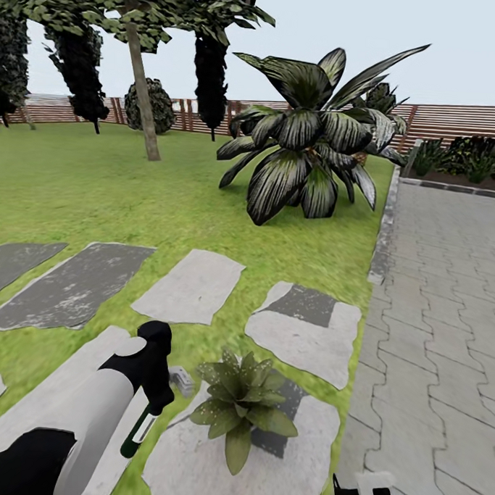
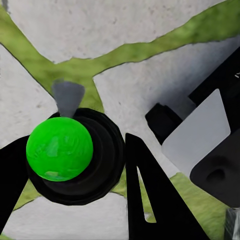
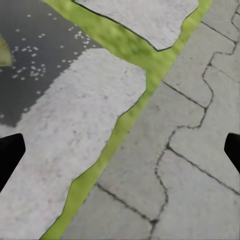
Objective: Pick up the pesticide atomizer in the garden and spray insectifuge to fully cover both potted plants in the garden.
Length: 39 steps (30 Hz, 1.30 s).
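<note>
The pesticide atomizer (image 2: 60, 150) shows in the left wrist view as a bright green ball in a round black body with a grey nozzle cone. My left gripper (image 2: 75, 142) is shut on it, one black finger on each side. In the head view that gripper (image 1: 151, 406) holds the atomizer (image 1: 136, 434) low, just left of a potted plant (image 1: 243, 407), a green rosette whose leaves hide its pot. Fine white specks (image 3: 30, 55) dot a dark stone patch beside a leaf tip. My right gripper (image 3: 120, 150) is open and empty, at the head view's lower edge (image 1: 363, 494).
Grey stepping stones (image 1: 195, 285) cross the lawn. A paved path (image 1: 447, 323) with a stone kerb runs along the right. A large striped-leaf palm (image 1: 311, 149) stands ahead, a tree trunk (image 1: 143, 90) to its left, and a slat fence (image 1: 464, 121) behind.
</note>
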{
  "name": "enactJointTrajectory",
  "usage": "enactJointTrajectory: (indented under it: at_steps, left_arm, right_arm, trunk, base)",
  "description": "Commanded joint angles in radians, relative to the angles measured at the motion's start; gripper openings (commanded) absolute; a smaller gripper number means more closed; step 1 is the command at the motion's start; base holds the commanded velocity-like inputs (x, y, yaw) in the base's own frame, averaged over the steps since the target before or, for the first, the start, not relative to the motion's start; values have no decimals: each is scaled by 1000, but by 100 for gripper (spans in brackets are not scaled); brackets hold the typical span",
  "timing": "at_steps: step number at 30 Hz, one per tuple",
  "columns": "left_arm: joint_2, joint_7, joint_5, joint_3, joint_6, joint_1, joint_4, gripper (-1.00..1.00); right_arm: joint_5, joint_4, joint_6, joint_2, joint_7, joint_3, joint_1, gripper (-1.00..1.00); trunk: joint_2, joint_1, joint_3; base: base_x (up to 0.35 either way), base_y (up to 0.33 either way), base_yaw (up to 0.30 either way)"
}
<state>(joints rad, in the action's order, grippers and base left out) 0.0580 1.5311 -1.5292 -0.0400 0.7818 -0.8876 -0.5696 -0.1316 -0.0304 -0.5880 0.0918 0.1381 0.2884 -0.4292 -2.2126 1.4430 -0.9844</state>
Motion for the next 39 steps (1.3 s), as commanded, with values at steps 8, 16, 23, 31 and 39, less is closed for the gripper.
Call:
enactJointTrajectory:
  at_steps: [8,16,23,31,39]
  left_arm:
    - [1,10,-7,3,11,-2,-5,-100]
    - [2,9,-6,2,11,-2,-6,-100]
    - [2,8,-6,2,11,-2,-6,-100]
    - [2,7,-7,2,11,-2,-6,-100]
    - [2,-38,-5,8,15,-2,-6,-100]
  right_arm:
    - [-9,0,-3,0,2,9,0,100]
    - [-9,0,-3,0,1,9,0,100]
    - [-9,0,-3,0,1,9,0,100]
    - [-9,0,-3,0,1,9,0,100]
    - [-9,0,-3,0,1,9,0,100]
  trunk:
    - [0,0,-1]
    - [0,0,-1]
    - [0,0,-1]
    - [0,0,-1]
    - [0,0,-1]
  base:
    - [0,0,209]
    - [153,-145,8]
    - [18,-266,0]
    - [-163,-210,91]
    - [-47,-31,249]
